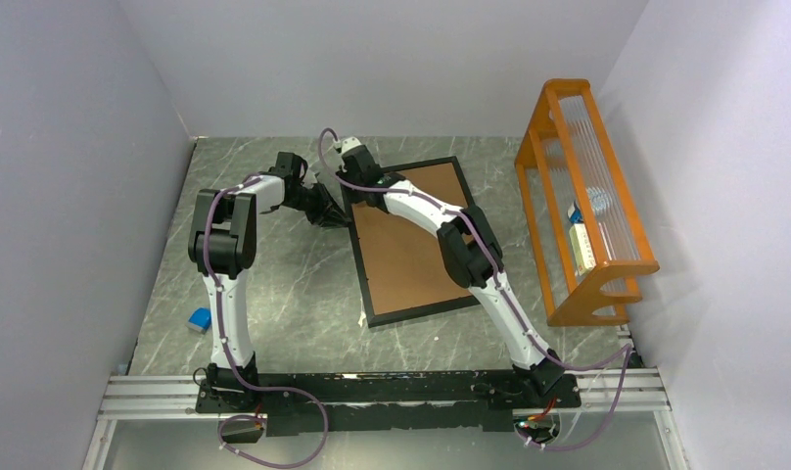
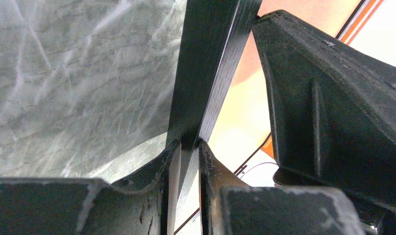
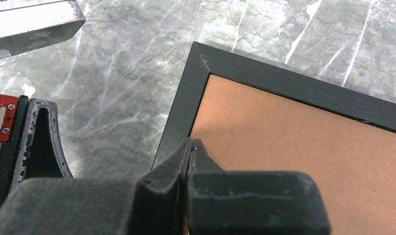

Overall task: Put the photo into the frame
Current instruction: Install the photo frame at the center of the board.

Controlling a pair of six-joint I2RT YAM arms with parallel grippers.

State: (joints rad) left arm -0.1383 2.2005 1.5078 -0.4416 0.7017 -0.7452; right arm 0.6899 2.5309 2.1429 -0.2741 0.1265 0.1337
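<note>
The black frame (image 1: 411,315) lies flat on the table with a brown backing board (image 1: 411,250) facing up inside it. The sunflower photo is out of view. My left gripper (image 1: 339,217) is shut on the frame's left rail near the far corner; the left wrist view shows the rail (image 2: 210,63) pinched between the left gripper's fingertips (image 2: 190,146). My right gripper (image 1: 352,184) is shut, its tips (image 3: 190,142) resting where the board (image 3: 294,147) meets the frame's inner edge (image 3: 186,98), just beside the left gripper's finger (image 3: 39,142).
An orange wooden rack (image 1: 582,206) stands at the right, close to the frame's right side. A small blue object (image 1: 200,317) lies near the left arm's base. Walls enclose the table on the left, back and right.
</note>
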